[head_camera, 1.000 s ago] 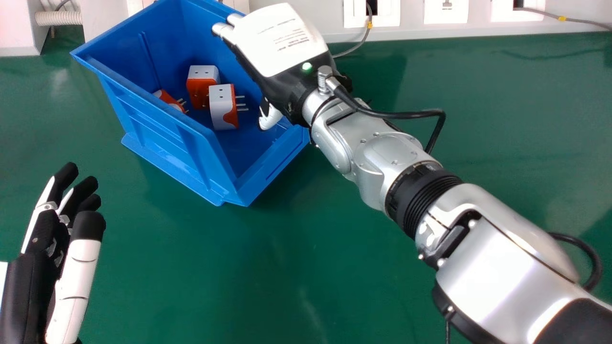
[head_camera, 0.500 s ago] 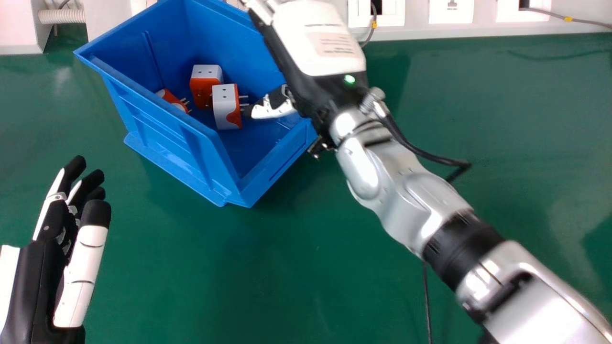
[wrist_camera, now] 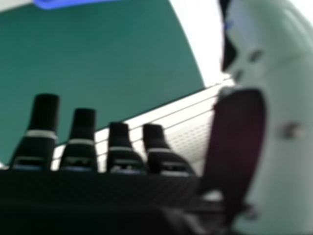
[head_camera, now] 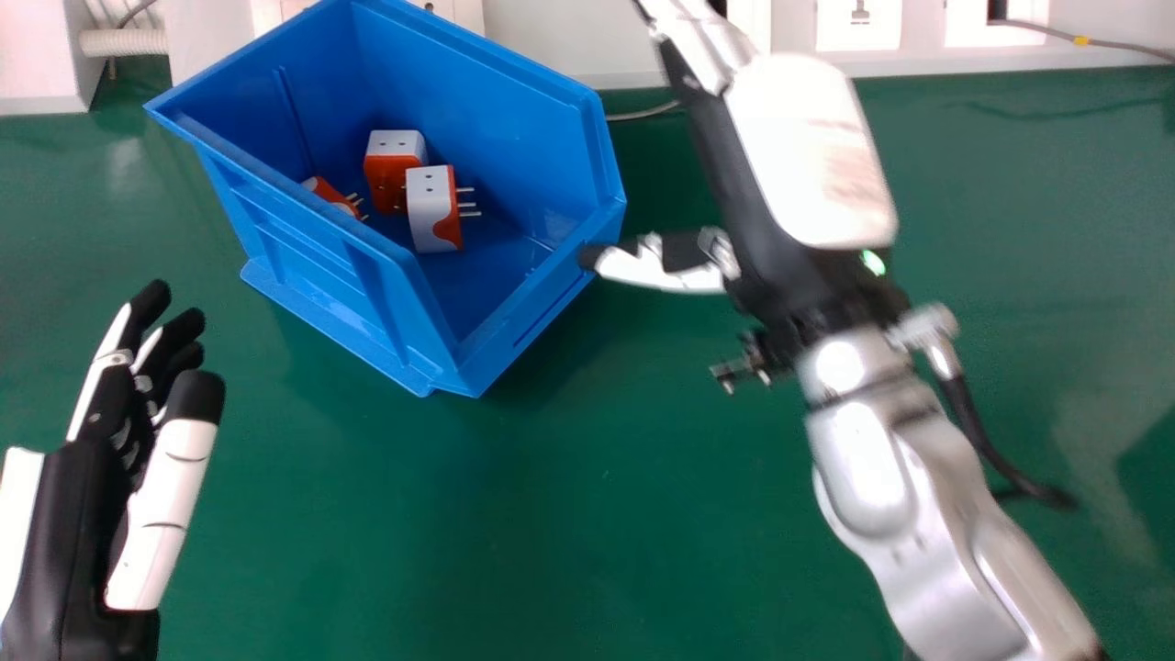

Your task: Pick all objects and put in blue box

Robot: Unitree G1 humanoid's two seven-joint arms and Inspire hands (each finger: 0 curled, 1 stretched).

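In the head view, see the blue box (head_camera: 542,78) at ten o'clock on the green desk (head_camera: 551,477), with three orange-and-white plug adapters inside. Find the front adapter (head_camera: 429,207) near the middle of the box, prongs pointing to three o'clock. Towards eleven from there, note the rear adapter (head_camera: 395,151), partly behind the first. Towards nine, note the third adapter (head_camera: 321,189), partly hidden by the box's near wall, prongs roughly towards three.

Find the right hand (head_camera: 780,184) at two o'clock, outside the box, fingers straight and pointing towards eleven. Thumb held apart from the fingers and stretched towards nine, tip right at the box's outer wall; cannot tell whether touching. Follow the silver forearm (head_camera: 955,532) towards five. In the right hand view, see the same hand (wrist_camera: 44,115) with straight fingers, small gaps between, thumb well clear.

Back in the head view, see the left hand (head_camera: 106,404) between eight and nine, fingers loosely extended. Against the wall, between one and two, spot a white socket plate (head_camera: 858,28).
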